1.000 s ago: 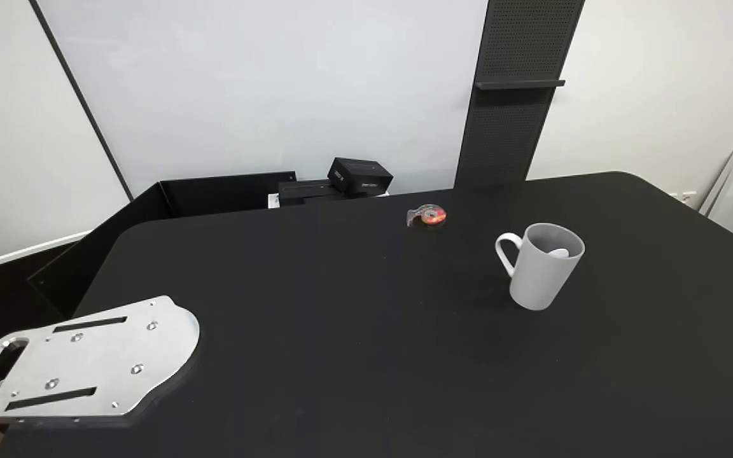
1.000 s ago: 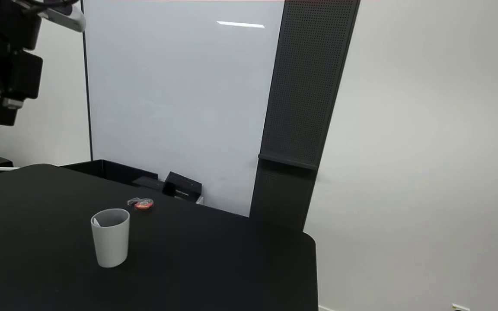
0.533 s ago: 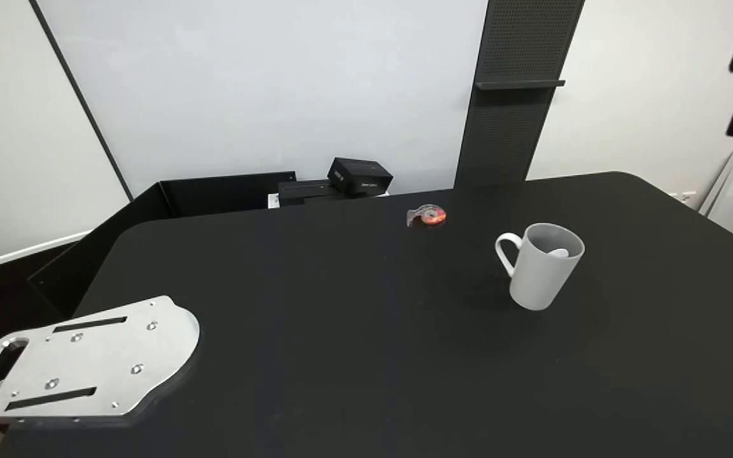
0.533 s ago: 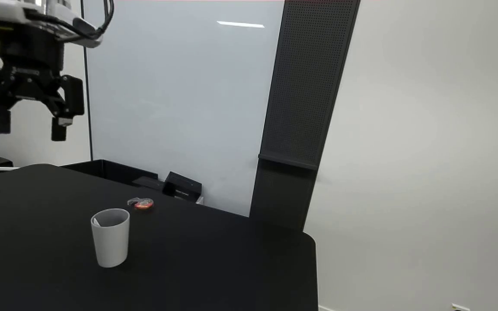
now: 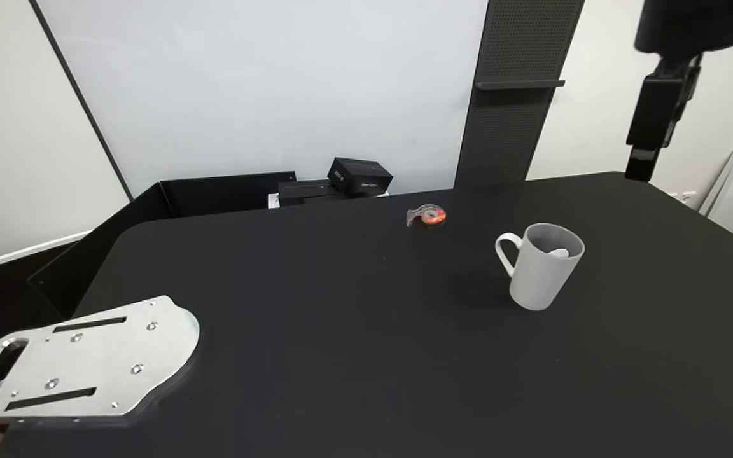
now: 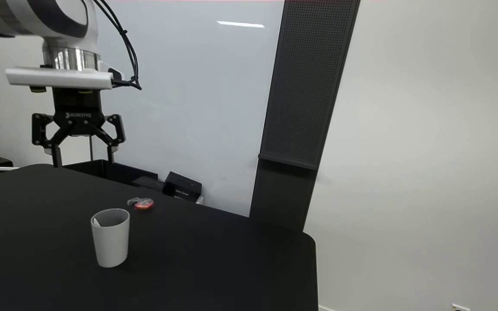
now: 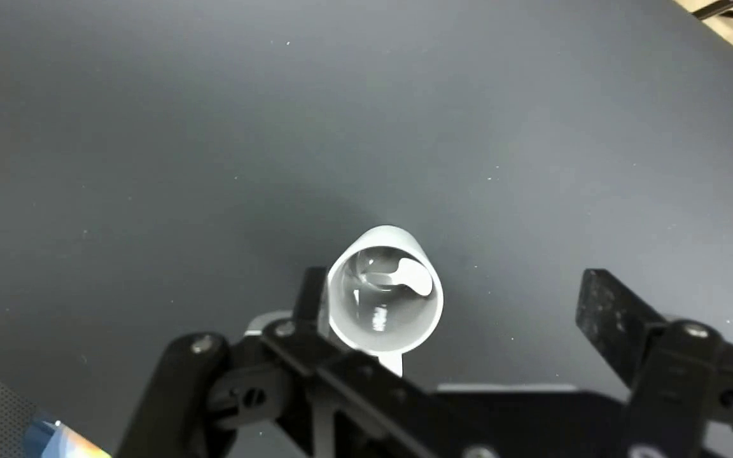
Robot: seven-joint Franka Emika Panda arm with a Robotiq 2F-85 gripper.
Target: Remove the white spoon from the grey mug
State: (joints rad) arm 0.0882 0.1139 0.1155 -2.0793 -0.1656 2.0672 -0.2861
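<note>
Gripper [image 6: 84, 160] up above the black table [image 5: 315, 331], pointing down, fingers spread wide apart. Arm [image 6: 63, 19] reaches in from the left in that exterior view. Grey mug [image 5: 535, 280] upright on the table, below the fingertips and apart from them; loop handle out to the left in an exterior view. In the wrist view the mug shows between the two fingers, right by the left-hand one, which overlaps a bit of its wall; right-hand one well off to the side.

White spoon [image 7: 413, 276] is inside the mug, leaning: rounded bowl up by the rim on the right in the wrist view, thin handle running left and down into the mug. Both exterior views give only a bit of white inside the rim.

Tape dispenser [image 5: 432, 215], clear and red-orange, lies beyond the mug, toward the far edge. Slotted metal plate [image 5: 105, 356] at the left edge. Black boxes [image 5: 354, 179] past the far edge; dark perforated panel [image 5: 525, 44] behind, right of them.
</note>
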